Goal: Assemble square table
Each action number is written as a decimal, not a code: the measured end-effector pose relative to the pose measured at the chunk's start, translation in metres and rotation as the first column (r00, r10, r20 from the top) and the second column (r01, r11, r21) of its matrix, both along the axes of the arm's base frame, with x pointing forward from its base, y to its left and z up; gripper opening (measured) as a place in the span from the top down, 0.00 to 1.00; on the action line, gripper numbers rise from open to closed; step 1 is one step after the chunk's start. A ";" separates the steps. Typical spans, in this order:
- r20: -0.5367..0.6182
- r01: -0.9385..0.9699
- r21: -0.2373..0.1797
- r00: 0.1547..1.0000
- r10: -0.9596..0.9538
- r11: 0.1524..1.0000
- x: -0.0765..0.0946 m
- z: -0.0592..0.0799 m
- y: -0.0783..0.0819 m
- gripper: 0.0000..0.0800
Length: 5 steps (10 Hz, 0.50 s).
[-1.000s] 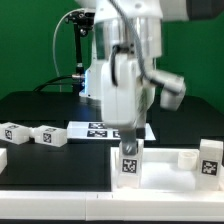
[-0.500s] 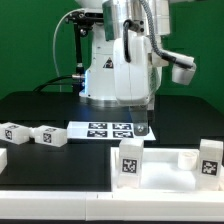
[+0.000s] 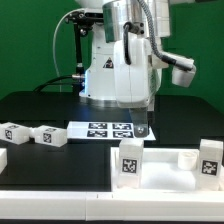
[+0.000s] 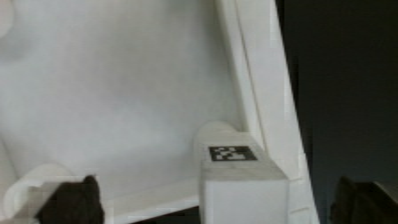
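Two upright legs (image 3: 130, 161) seem already fitted on the table top (image 3: 165, 172) at the front. Two loose legs (image 3: 47, 135) are left beside the marker board (image 3: 108, 129). The gripper (image 3: 143, 124) is spread apart above the top, and nothing is gripped.

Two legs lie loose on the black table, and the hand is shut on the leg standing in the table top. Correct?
No: the exterior view shows the hand open and empty, hanging clear above that standing leg. The two loose legs are right.

no readable text, square tags (image 3: 130, 168) on legs (image 3: 131, 150), marker board (image 3: 108, 129)
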<state>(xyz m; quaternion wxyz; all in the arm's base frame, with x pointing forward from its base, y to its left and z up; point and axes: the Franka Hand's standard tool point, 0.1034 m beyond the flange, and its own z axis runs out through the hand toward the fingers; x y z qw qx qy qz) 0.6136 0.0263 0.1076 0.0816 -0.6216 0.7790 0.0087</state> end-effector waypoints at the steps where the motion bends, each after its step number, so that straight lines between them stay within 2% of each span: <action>1: 0.003 -0.005 -0.005 1.000 0.005 1.000 -0.016 -0.002 0.009 0.19; 2: -0.010 0.016 -0.007 1.000 -0.016 1.000 -0.032 -0.008 0.017 0.19; 3: -0.020 0.020 -0.008 1.000 -0.020 1.000 -0.036 -0.012 0.023 0.19; 5: -0.017 0.010 -0.010 1.000 -0.010 1.000 -0.034 -0.012 0.022 0.19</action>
